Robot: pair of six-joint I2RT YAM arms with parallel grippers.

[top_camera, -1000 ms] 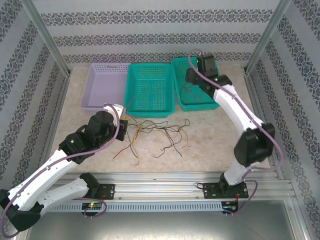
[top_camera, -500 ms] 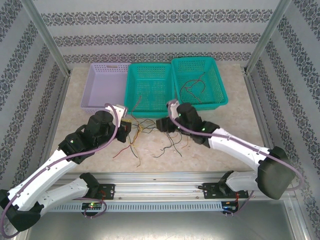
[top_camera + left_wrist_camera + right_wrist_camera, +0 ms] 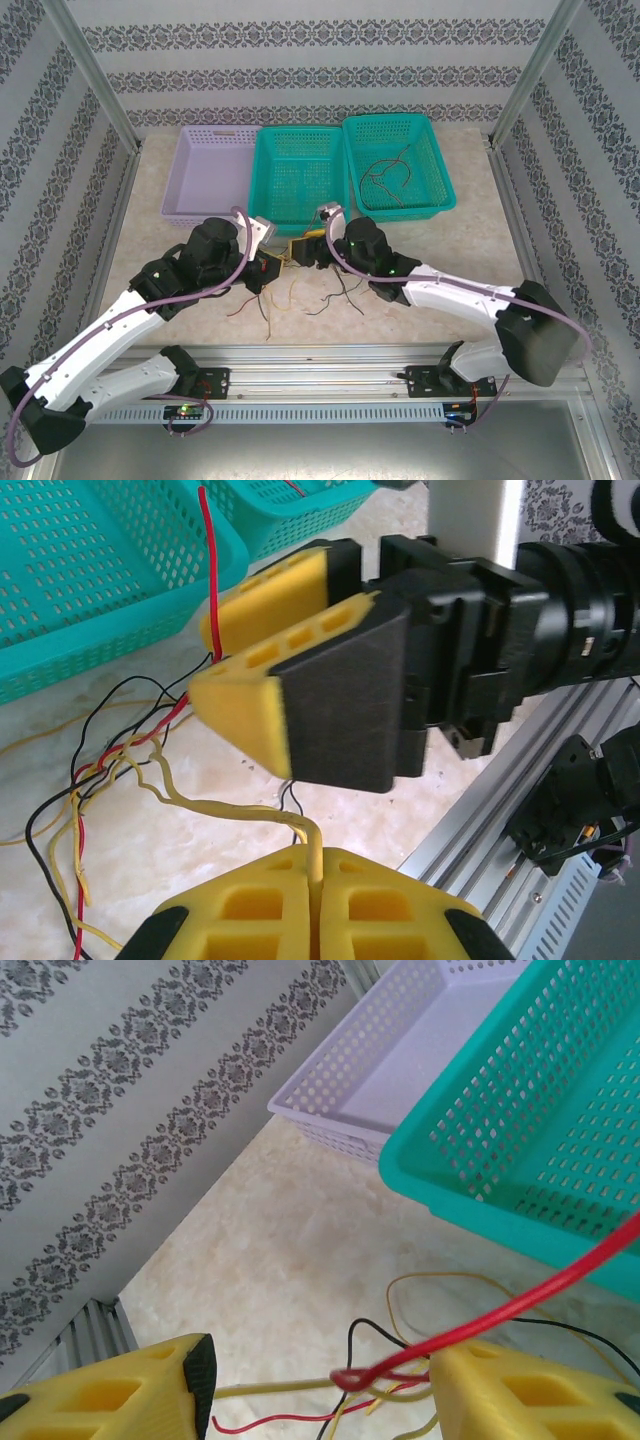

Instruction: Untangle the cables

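My left pincer (image 3: 318, 868) is clenched on a yellow cable (image 3: 240, 811), which is pinched between its yellow pads (image 3: 250, 905) at the near edge of the left wrist view. My right pincer (image 3: 215, 660) sits just beyond it, released, with its jaws apart. A red cable (image 3: 207, 570) runs up between those jaws.

Both pincers are close together over the middle of the marble-patterned table (image 3: 470, 240), just on the near side of the middle basket. Three baskets stand in a row along the far side. A lilac basket (image 3: 205, 180) is on the left, a teal basket (image 3: 300, 185) is in the middle, and a second teal basket (image 3: 395, 160) is on the right, touching the middle one. A few loose cables (image 3: 385, 180) lie in the right basket.

The tangle of cables (image 3: 330, 285) lies on the table beneath my pincers and just on their near side. Its red, yellow, black and orange strands cross one another.
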